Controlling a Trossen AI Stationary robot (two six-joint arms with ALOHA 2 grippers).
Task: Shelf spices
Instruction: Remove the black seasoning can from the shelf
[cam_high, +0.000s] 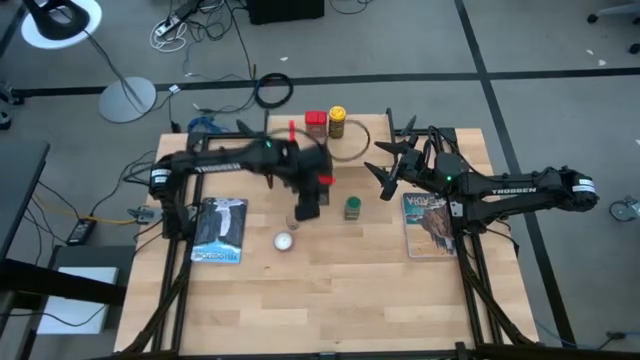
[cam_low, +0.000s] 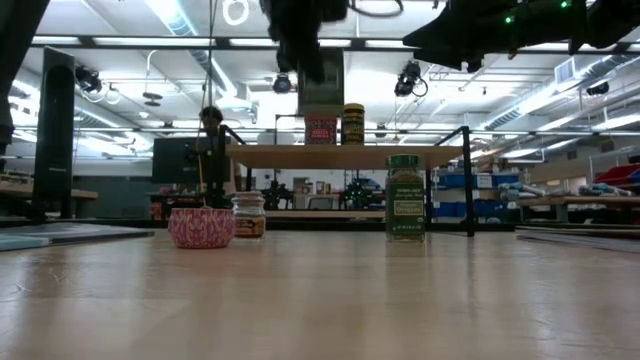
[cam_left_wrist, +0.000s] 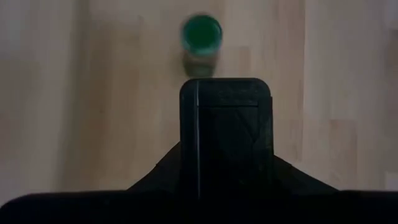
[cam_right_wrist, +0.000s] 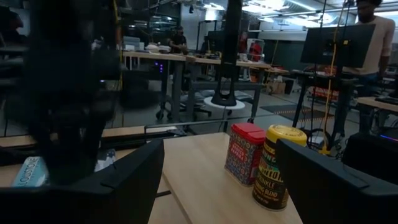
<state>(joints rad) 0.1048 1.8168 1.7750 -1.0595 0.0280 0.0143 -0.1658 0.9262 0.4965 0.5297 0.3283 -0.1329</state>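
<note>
Bright ceiling lights (cam_low: 190, 20), glare, blurred wrist views, dim foregrounds

Grey carpet floor (cam_high: 560, 60) crossed by dark seams, cables (cam_high: 200, 25) strewn about. A white floor lamp (cam_high: 70, 25) stands beyond the bench's far left corner. Ceiling lights (cam_low: 180, 20) glare over distant workbenches (cam_right_wrist: 186, 59).

The large tabletop (cam_high: 330, 290) is pale wood in smooth planks with a soft sheen. The low shelf (cam_low: 345, 155) is a light-wood plank on thin matt black metal legs. On it stand a glossy red printed boxy tin (cam_right_wrist: 244, 154) and a shiny yellow jar (cam_right_wrist: 277, 168) with a paper-like label. The green-capped jar (cam_low: 405, 198) looks like clear glass, its cap (cam_left_wrist: 201, 33) smooth plastic. The black boxy tin (cam_left_wrist: 227, 134) is matt.
</note>
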